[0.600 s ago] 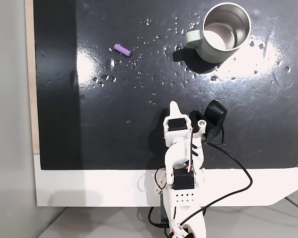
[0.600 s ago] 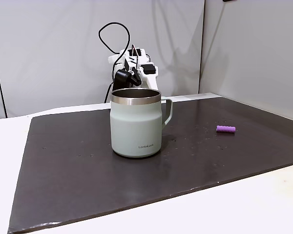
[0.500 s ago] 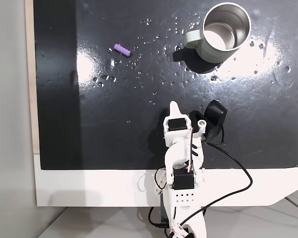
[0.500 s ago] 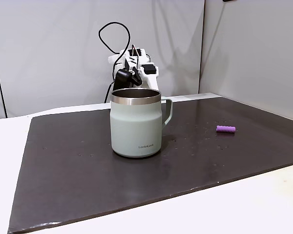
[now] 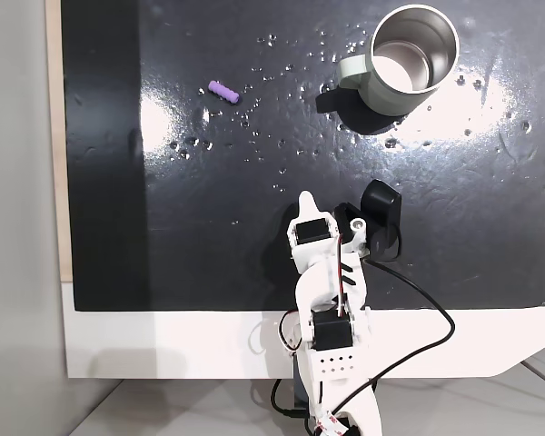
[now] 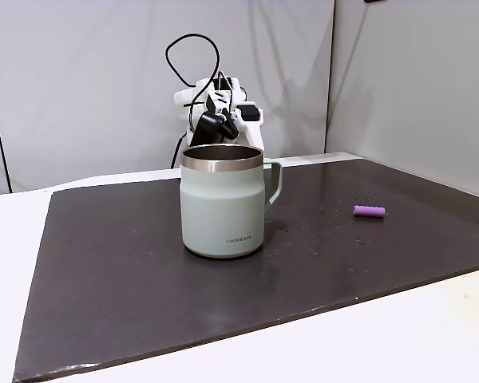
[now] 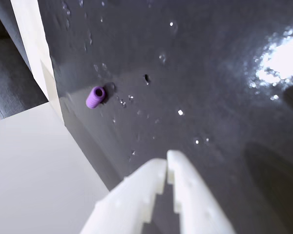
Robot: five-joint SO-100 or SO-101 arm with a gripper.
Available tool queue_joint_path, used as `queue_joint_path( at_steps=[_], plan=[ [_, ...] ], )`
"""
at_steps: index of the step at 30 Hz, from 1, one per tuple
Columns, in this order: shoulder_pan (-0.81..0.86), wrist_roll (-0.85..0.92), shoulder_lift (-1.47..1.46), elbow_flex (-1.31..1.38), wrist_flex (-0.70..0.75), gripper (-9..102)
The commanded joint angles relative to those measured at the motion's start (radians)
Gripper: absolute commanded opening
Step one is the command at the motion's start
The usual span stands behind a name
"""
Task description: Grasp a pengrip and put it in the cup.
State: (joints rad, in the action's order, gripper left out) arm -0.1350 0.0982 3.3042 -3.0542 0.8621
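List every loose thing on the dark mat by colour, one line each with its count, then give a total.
Light purple: 1, the pengrip
Pale sage green: 1, the cup
Total: 2

My jaws were smooth white plastic with a matt, slightly chalky look in the wrist view, their inner edges notched and pressed together. The mat (image 5: 209,227) under me was black and glossy, throwing back bright glare patches, its skin faintly pebbled and dotted with small shining specks. The pengrip (image 7: 95,96) looked like soft matt purple rubber, ribbed along its side in a fixed view (image 5: 223,91). The cup (image 6: 222,209) wore a matt sage-green coating outside, with a band of brushed steel at the rim; its interior (image 5: 409,54) was bare, shiny steel. The bench (image 6: 383,335) was plain smooth white.
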Motion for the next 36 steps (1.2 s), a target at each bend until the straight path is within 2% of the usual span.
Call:
queue_joint_path(
  at_steps=[1,5,11,22,32,36],
  plan=[
    [-0.023,0.002,0.011,0.132,0.049,0],
    [-0.048,0.035,-0.008,0.244,0.08,0],
    [-0.114,0.003,-0.276,0.483,0.11,0],
    [-0.219,-0.273,-0.87,0.891,0.115,0],
    [-0.253,-0.555,-1.387,1.368,0.337,0],
    [-0.268,-0.647,-1.525,1.519,0.385,0]
  ],
)
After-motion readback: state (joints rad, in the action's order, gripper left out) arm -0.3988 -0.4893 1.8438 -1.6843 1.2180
